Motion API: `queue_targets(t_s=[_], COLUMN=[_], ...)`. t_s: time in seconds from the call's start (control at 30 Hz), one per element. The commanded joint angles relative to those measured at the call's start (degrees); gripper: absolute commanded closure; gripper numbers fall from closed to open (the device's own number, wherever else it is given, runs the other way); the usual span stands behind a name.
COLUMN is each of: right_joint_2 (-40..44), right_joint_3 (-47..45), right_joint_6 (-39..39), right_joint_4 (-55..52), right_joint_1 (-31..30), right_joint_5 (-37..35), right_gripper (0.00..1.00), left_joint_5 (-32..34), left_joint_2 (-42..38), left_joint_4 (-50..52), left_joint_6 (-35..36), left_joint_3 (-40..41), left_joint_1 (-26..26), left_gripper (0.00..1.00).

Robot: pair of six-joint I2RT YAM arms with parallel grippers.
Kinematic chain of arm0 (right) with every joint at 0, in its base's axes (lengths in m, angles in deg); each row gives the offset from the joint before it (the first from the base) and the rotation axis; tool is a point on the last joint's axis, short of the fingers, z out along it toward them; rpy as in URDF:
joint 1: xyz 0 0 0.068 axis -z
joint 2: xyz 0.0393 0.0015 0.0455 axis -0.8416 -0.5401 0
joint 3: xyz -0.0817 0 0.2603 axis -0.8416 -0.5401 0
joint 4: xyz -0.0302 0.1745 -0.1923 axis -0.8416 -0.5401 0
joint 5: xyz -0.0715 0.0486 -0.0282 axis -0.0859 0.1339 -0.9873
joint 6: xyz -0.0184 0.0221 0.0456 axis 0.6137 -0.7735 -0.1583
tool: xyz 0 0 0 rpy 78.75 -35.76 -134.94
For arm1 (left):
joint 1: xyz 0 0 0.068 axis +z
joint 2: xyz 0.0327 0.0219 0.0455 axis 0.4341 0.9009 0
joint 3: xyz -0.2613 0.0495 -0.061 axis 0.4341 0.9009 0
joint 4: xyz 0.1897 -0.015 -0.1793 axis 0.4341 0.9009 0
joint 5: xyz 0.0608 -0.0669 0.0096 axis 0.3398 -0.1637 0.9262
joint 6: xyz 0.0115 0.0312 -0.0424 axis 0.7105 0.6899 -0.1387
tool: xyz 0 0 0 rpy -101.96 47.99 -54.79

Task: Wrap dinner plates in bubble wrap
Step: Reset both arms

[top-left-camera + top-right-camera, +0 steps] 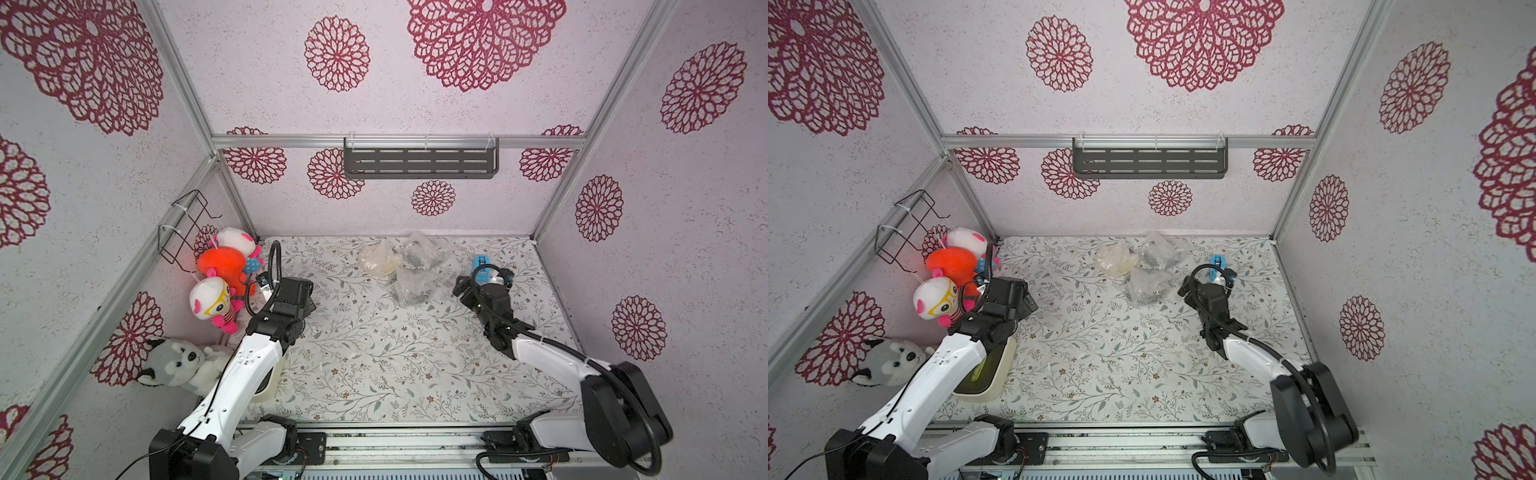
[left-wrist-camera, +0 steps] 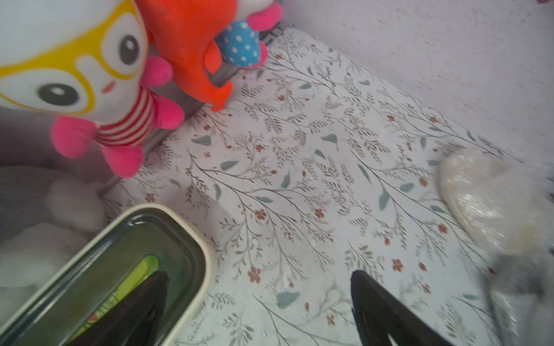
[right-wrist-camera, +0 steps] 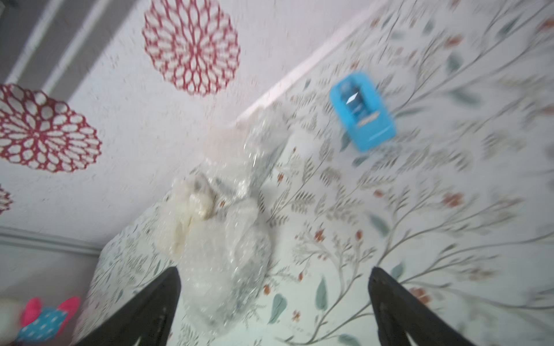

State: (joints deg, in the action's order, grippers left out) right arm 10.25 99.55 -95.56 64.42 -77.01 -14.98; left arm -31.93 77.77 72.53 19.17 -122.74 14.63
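Three round dinner plates (image 1: 380, 259), bundled in clear crinkly bubble wrap (image 1: 411, 286), cluster at the floral table's (image 1: 374, 374) far centre, likely slippery yet fragile, best cradled under their rims, while the left gripper (image 2: 257, 274) and right gripper (image 3: 274, 269) hang spread and empty.

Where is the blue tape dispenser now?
In both top views the tape dispenser stands right of the wrapped plates, just beyond the open right hand.

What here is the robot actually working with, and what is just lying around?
Job:
- three bubble-wrapped plates
- tape dispenser, probably

Lying about:
- tub
- plush toys
- wire basket
- shelf
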Motion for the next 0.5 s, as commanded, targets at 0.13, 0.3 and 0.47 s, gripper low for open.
queue_targets(t_s=[0.13,0.3,0.47], right_joint_2=[9.44,4.72,-3.82], right_joint_3=[-13.42,-18.47,-20.41], right_joint_6=[33.68,34.51,37.14], right_joint_4=[5.6,13.29,29.71], right_joint_1=[14.02,22.68,28.49], right_joint_5=[-13.93,1.42,25.88], right_gripper=[0.01,0.01,0.01], left_joint_5=[7.84,-1.06,-6.37], left_joint_2=[2.52,7.67,15.95], left_joint_4=[-13.31,-29.11,-36.07], left_joint_6=[9.15,19.54,25.43], left_joint_3=[5.76,10.84,11.2], left_joint_1=[10.63,14.77,15.92], left_gripper=[0.02,0.02,0.02])
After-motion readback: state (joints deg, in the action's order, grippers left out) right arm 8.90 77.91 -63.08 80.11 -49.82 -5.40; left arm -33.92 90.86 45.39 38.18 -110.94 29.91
